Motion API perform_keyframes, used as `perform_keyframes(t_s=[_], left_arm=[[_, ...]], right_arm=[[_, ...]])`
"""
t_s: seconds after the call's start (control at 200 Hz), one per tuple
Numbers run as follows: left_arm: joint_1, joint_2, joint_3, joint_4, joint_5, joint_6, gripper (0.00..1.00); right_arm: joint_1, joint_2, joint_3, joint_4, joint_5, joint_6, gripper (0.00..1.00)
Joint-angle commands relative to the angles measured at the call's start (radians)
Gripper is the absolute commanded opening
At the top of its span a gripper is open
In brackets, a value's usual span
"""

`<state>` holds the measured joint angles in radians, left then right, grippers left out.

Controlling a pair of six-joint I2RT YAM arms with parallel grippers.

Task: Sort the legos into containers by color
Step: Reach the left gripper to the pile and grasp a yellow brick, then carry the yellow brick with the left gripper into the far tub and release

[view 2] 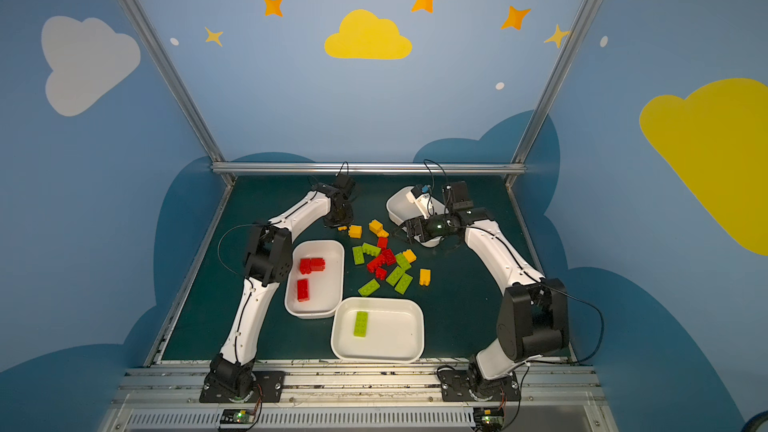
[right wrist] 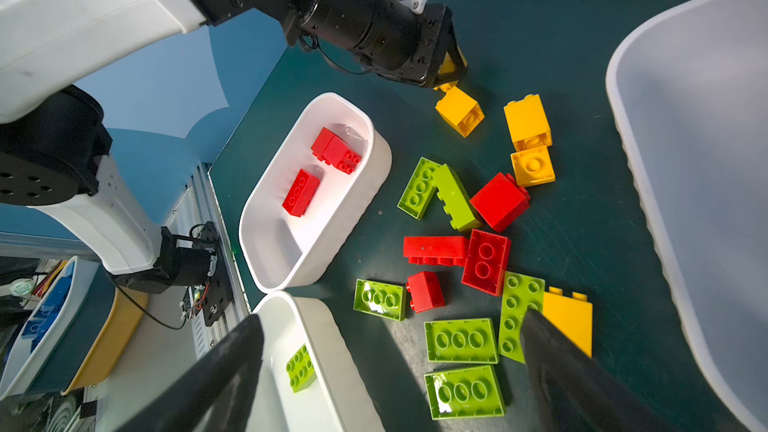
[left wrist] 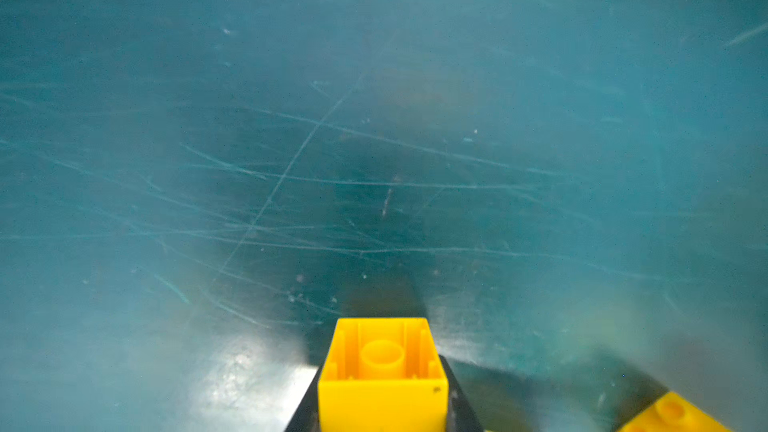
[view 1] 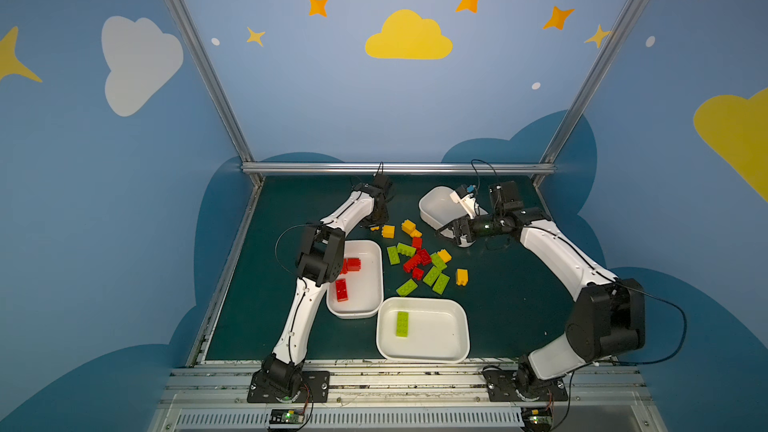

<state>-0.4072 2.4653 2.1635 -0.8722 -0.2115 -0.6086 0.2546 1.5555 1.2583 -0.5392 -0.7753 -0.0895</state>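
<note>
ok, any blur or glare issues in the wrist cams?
Left wrist view: yellow brick sharp, mat hazy toward the frame edges, a glare patch beside the brick. Right wrist view: loose bricks crisp, fingers of the right gripper dark and blurred.

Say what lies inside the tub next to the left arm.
Only red bricks: one oblong brick lying alone and a red cluster beside it, on the white floor of the tub. In a top view the left arm covers the cluster's edge; its brick count is unclear.
</note>
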Motion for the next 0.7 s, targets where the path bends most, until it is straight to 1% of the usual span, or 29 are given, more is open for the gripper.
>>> perform_keyframes(t_s=[0.0, 0.205, 0.29, 0.395, 0.525, 0.696], left_arm=[[-0.013, -0.096, 0.021, -0.037, 0.026, 0.071, 0.28], [-0.070, -0.172, 0.010, -0.014, 0.155, 0.184, 0.27], [-0.093, -0.186, 0.009, 0.032, 0.231, 0.215, 0.26], [-0.119, -0.187, 0.009, 0.122, 0.306, 0.224, 0.26], [-0.145, -0.145, 0.047, 0.226, 0.378, 0.220, 0.27], [-0.165, -0.034, 0.184, 0.285, 0.391, 0.219, 0.26]], right_arm=[[-0.020, -0.038, 0.006, -0.005, -0.005, 0.003, 0.95], [-0.058, -0.046, -0.005, -0.016, -0.042, -0.004, 0.95], [-0.074, -0.057, -0.015, -0.009, -0.042, 0.005, 0.95], [-0.094, -0.076, -0.029, 0.005, -0.031, 0.023, 0.95], [-0.115, -0.093, -0.037, 0.001, 0.001, 0.034, 0.95], [-0.142, -0.111, -0.034, -0.007, 0.051, 0.054, 0.95]])
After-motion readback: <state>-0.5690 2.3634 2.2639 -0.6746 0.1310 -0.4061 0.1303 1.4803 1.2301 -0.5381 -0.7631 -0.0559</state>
